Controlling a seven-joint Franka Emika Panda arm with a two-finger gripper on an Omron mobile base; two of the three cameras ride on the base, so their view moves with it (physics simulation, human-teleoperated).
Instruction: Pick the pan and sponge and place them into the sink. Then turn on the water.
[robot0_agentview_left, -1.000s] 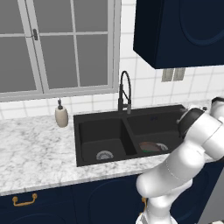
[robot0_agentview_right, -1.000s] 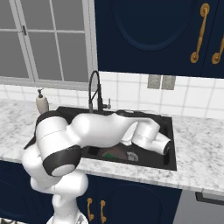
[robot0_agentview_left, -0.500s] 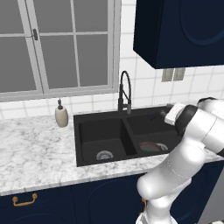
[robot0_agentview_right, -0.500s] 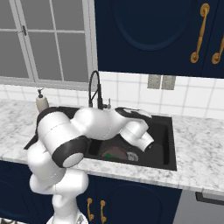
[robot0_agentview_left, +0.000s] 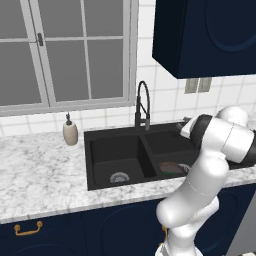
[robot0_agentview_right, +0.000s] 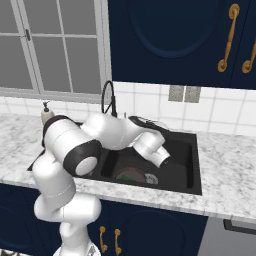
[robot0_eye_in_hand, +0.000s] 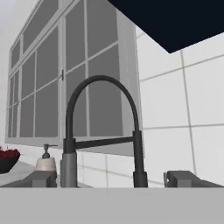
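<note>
**Open gripper faces the faucet above the loaded sink**

Plainly, no brand, label or readable writing shows on anything here; the soap dispenser (robot0_agentview_left: 70, 133) by the window is blank, and so are the navy cabinet doors (robot0_agentview_right: 170, 40) with their brass handles (robot0_agentview_right: 228, 37).

The white arm (robot0_agentview_left: 200, 185) rises from the base, bends at a dark elbow joint and reaches forward over the right basin of the black double sink (robot0_agentview_left: 100, 150); in the right base view its forearm lies across the sink toward the back wall, with the wrist turned up and leftward. The gripper (robot0_eye_in_hand: 112, 178) looks straight along at the black arched faucet (robot0_eye_in_hand: 101, 131); its two finger tips (robot0_eye_in_hand: 42, 178) stand wide apart at the lower edge of the hand view, one on either side of the faucet's base, with nothing between them; whether they touch the faucet I cannot tell.

The dark brown pan (robot0_agentview_left: 170, 168) lies in the right basin, near the round silver drain (robot0_agentview_right: 151, 177); a patch of green, the sponge (robot0_agentview_right: 123, 177), sits in the pan, seen from the right base view. The left basin holds its own silver drain (robot0_agentview_left: 119, 177). A dark bowl of red fruit (robot0_eye_in_hand: 8, 158) sits on the marble counter (robot0_agentview_left: 40, 175) at the far left of the hand view, beyond the dispenser.
</note>
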